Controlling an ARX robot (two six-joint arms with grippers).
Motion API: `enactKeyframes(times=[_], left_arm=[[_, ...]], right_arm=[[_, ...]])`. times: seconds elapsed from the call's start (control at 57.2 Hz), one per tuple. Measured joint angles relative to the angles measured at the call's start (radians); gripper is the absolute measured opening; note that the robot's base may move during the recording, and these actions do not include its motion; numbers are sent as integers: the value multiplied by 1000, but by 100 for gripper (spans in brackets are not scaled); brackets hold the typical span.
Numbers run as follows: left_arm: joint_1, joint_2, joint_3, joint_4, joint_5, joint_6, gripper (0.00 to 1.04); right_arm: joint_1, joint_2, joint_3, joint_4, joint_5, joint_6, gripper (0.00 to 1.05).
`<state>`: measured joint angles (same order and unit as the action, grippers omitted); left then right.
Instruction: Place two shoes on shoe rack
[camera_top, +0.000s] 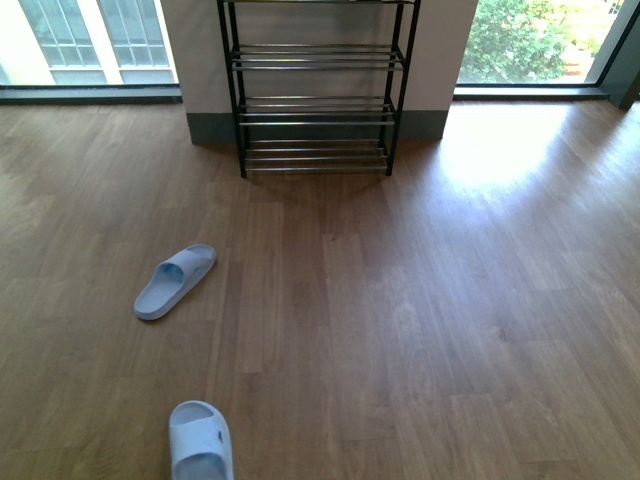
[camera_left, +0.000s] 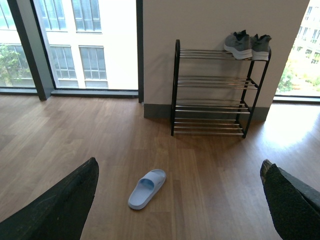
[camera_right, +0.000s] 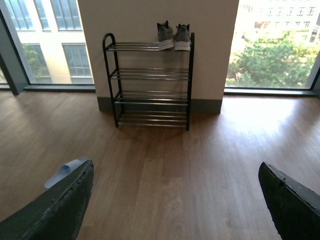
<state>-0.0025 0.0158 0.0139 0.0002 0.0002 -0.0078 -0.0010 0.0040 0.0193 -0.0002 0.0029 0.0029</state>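
Note:
A pale blue slide (camera_top: 175, 281) lies on the wood floor left of centre, and a second slide (camera_top: 200, 440) lies at the near edge. The first slide (camera_left: 147, 188) shows between my left gripper's (camera_left: 180, 200) wide-open fingers, farther off on the floor. In the right wrist view it (camera_right: 65, 171) peeks out behind one finger of my open right gripper (camera_right: 175, 200). The black shoe rack (camera_top: 317, 100) with chrome rods stands against the wall ahead. Two grey sneakers (camera_left: 247, 45) sit side by side on its top shelf (camera_right: 145, 47). Neither gripper shows in the front view.
Tall windows (camera_top: 90, 35) flank the white wall (camera_right: 150, 20) behind the rack. A bright patch of sunlight (camera_top: 500, 150) falls on the floor to the rack's right. Open wood floor (camera_top: 420, 330) stretches between me and the rack.

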Motion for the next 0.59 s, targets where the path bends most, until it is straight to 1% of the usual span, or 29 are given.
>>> enactKeyframes(times=[0.594], left_arm=[[0,0,0,-1,-3,0,95]], right_arm=[[0,0,0,-1,-6,0,96]])
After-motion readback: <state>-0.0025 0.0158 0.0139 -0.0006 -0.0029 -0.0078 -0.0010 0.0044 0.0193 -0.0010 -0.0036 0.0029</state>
